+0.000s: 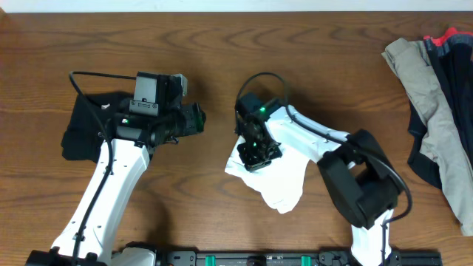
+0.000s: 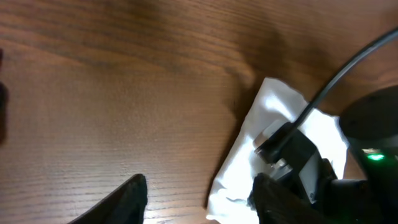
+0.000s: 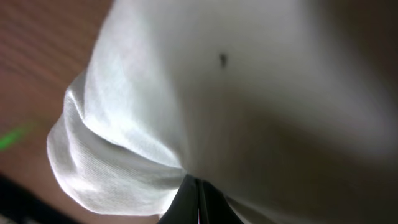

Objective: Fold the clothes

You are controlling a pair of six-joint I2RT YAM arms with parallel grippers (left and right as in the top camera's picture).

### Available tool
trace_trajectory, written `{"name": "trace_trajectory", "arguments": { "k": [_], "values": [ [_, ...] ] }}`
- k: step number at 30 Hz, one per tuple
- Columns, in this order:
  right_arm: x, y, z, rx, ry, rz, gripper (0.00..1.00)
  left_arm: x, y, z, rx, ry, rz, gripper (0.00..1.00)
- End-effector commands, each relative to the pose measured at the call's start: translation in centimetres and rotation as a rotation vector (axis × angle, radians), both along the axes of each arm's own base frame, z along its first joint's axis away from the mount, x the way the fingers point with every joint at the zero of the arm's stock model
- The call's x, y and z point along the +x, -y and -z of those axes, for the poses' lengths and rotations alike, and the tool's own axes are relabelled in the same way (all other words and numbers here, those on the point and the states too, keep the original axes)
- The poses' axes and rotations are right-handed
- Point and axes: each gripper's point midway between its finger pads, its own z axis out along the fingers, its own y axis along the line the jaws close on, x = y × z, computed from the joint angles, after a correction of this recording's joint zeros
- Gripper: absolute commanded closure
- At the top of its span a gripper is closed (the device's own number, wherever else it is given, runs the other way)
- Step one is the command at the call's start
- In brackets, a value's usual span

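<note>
Two grippers: the right gripper (image 1: 255,154) is pressed together, pinching a fold of the white shirt (image 1: 284,185). The left gripper (image 2: 199,190) stands spread over the bare table (image 1: 222,44) and holds nothing.
Shirt position: bunched in a small heap at mid-table, partly under the right arm. Its print is not visible.
Handling: judged light, soft and limp. It will sag from any single pinch, and several layers may lift together. Not fragile, and unlikely to slide far on the wood.
Where to hold: judged best at an outer edge or corner, one layer only. A second hold belongs on the shirt's corner nearest the left gripper, so the cloth can be drawn flat.
Other things: a black garment (image 1: 80,129) lies under the left arm. A khaki garment (image 1: 436,103), a dark garment (image 1: 423,151) and a red garment (image 1: 449,35) are piled at the far right edge, well apart from the shirt.
In the way: the right arm and its cable (image 2: 336,82) cover much of the shirt. The black garment lies close to the left arm's likely path.
</note>
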Motion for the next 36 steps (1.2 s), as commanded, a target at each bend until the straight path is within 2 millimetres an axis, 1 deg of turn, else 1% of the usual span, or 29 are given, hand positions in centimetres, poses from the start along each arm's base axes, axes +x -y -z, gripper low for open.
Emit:
{"name": "trace_trajectory", "arguments": {
  "k": [1, 4, 6, 7, 8, 9, 11, 12, 14, 17, 19, 23, 25, 26, 29, 31, 32, 34, 36],
  "values": [
    [4.1, 2.7, -3.0, -0.029, 0.203, 0.011, 0.99, -0.2, -0.1, 0.6, 0.018, -0.011, 0.013, 0.39],
    [6.6, 4.0, -7.2, 0.038, 0.316, 0.088, 0.99, -0.7, 0.4, 1.7, 0.012, -0.047, 0.030, 0.36],
    [7.8, 5.5, -9.7, 0.066, 0.369, 0.169, 0.99, -1.2, 1.6, 2.3, -0.024, -0.070, 0.098, 0.35],
    [8.2, 6.3, -11.0, 0.085, 0.386, 0.214, 0.99, -1.5, 2.7, 2.6, -0.050, -0.075, 0.162, 0.34],
    [8.5, 6.8, -11.7, 0.100, 0.391, 0.243, 0.98, -1.7, 3.5, 2.8, -0.069, -0.075, 0.214, 0.32],
    [8.5, 7.3, -12.5, 0.120, 0.390, 0.267, 0.96, -1.8, 4.4, 3.2, -0.084, -0.076, 0.268, 0.30],
    [8.1, 7.9, -12.9, 0.145, 0.354, 0.297, 0.93, -2.0, 5.7, 4.4, -0.094, -0.082, 0.362, 0.27],
    [7.7, 8.0, -12.8, 0.148, 0.330, 0.302, 0.93, -2.1, 6.1, 5.1, -0.086, -0.088, 0.393, 0.27],
    [6.6, 8.4, -12.0, 0.122, 0.259, 0.324, 0.94, -2.4, 6.8, 7.1, -0.067, -0.120, 0.449, 0.26],
    [4.9, 8.6, -10.1, 0.066, 0.159, 0.341, 0.99, -2.7, 7.3, 9.9, -0.060, -0.188, 0.467, 0.26],
    [4.0, 8.6, -8.5, 0.024, 0.107, 0.363, 0.99, -2.6, 7.7, 11.1, -0.067, -0.203, 0.490, 0.26],
    [2.9, 9.5, -4.7, -0.068, 0.038, 0.440, 0.99, -2.2, 8.4, 12.3, -0.086, -0.191, 0.523, 0.25],
    [2.4, 9.8, -3.0, -0.088, 0.006, 0.466, 0.99, -1.8, 8.5, 12.3, -0.087, -0.175, 0.523, 0.25],
    [2.4, 9.6, -2.3, -0.073, 0.000, 0.461, 0.99, -1.7, 8.6, 12.3, -0.088, -0.169, 0.524, 0.25],
    [1.9, 9.2, -0.8, -0.058, -0.021, 0.445, 0.99, -2.0, 9.1, 11.9, -0.126, -0.175, 0.536, 0.25],
    [2.1, 9.9, -0.6, -0.085, -0.006, 0.439, 0.99, -3.0, 9.4, 11.8, -0.158, -0.219, 0.541, 0.26],
    [2.3, 10.2, -0.6, -0.093, 0.008, 0.437, 0.99, -3.8, 9.5, 11.8, -0.167, -0.250, 0.546, 0.31],
    [3.0, 10.5, -0.7, -0.078, 0.035, 0.418, 0.99, -5.2, 9.5, 12.0, -0.163, -0.310, 0.552, 0.47],
    [3.6, 10.8, -0.7, -0.066, 0.055, 0.408, 0.99, -6.4, 9.8, 12.1, -0.158, -0.351, 0.568, 0.57]
  ]
}}
